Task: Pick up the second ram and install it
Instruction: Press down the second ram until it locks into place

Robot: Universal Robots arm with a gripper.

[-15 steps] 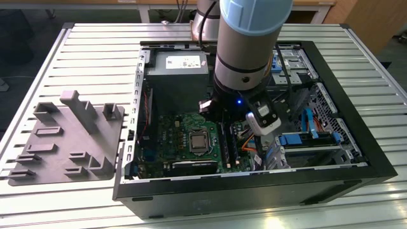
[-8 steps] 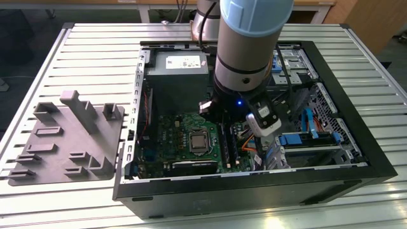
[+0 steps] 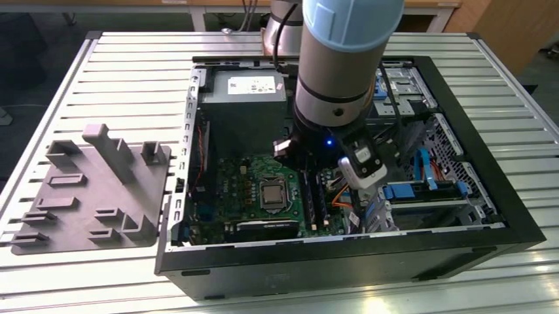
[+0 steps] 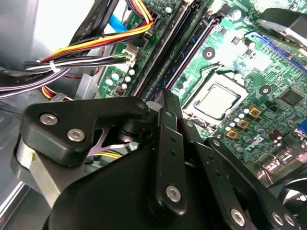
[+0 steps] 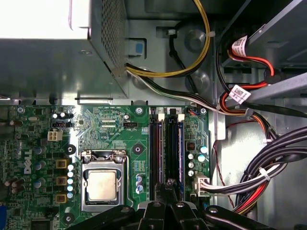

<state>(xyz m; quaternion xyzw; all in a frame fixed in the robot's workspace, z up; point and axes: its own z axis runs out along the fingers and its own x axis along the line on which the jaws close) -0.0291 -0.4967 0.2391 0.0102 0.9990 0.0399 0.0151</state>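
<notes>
Exterior view, from its left to its right. Grey moulded fixture [image 3: 88, 196] lying flat on the slatted table [image 3: 131, 65], well apart from the work. Next, open computer case [image 3: 349, 261], lying on its side. Inside, green motherboard [image 3: 249, 196] with square silver processor [image 3: 273, 195] near its middle. Just beside the processor toward the exterior view's right, black memory slots [image 3: 313, 203]. Arm [image 3: 336, 72] reaching straight down over those slots. Further right, blue cables [image 3: 423, 163] and drive bays.

First wrist view: processor [image 5: 102, 184], then four parallel slots [image 5: 168, 143], then bundled wires [image 5: 249, 177]. Second ram [image 5: 157, 153], a narrow blue strip, upright in the slot on the processor side, seated, not carried. Another blue strip [image 5: 181, 148] in the slot nearest the wires. Gripper [image 5: 168, 187] poised low over the slot bank, jaws drawn together with no gap visible, nothing clamped between them.

Second wrist view: fingertips [image 4: 166, 98] at the near end of the blue strip [image 4: 189, 57]; contact not certain.
</notes>
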